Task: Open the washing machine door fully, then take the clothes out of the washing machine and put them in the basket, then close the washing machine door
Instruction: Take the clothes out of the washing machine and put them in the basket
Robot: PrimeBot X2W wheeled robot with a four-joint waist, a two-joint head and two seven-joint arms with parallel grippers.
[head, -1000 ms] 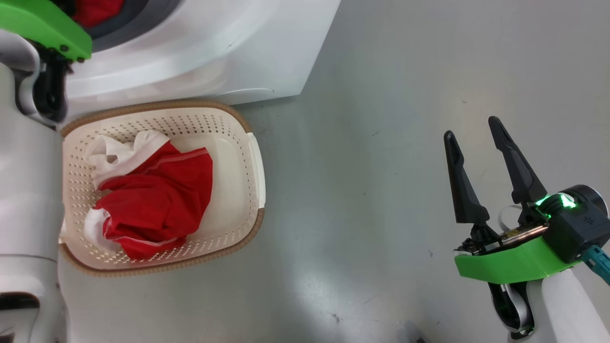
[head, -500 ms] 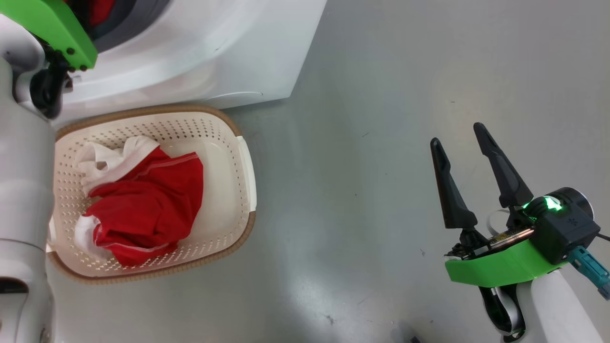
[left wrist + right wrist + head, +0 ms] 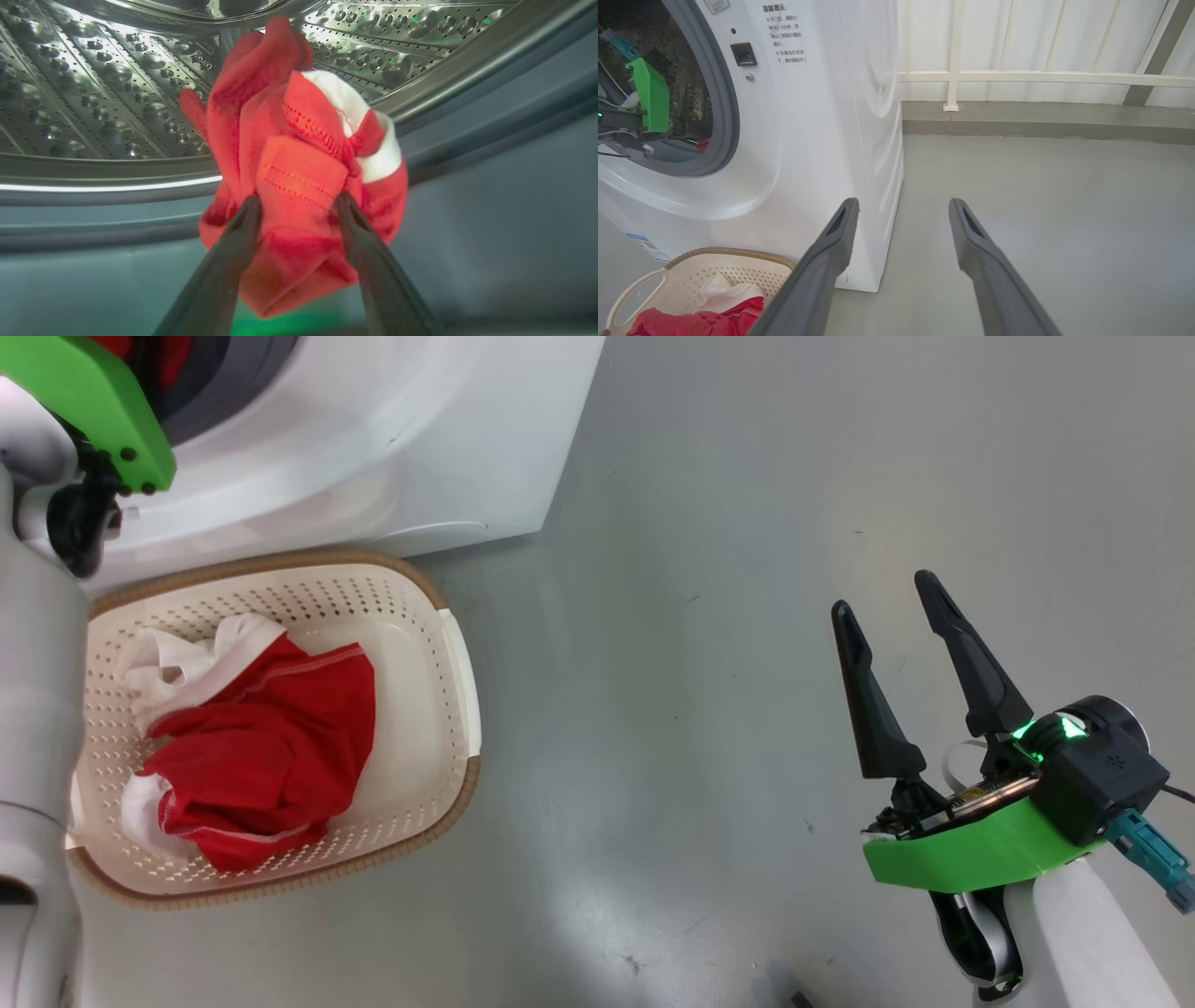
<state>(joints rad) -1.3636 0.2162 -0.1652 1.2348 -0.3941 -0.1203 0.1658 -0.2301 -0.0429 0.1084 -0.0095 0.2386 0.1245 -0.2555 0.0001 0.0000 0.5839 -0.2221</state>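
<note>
Washing machine [image 3: 822, 140] fills the upper left, with the basket [image 3: 429, 616] just below it, partly loaded. More clothes [image 3: 289, 154] bunch at the drum lip [image 3: 117, 184]. The left gripper [image 3: 297, 199] straddles them, touching both sides, but I can't tell if it's clamped. I'd squeeze firmly, then pull straight out. Right gripper [image 3: 882, 592] is open and empty, lower right.

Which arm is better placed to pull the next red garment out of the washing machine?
Left: the left gripper straddles a red garment inside the drum. The right gripper hangs open over the floor.
</note>
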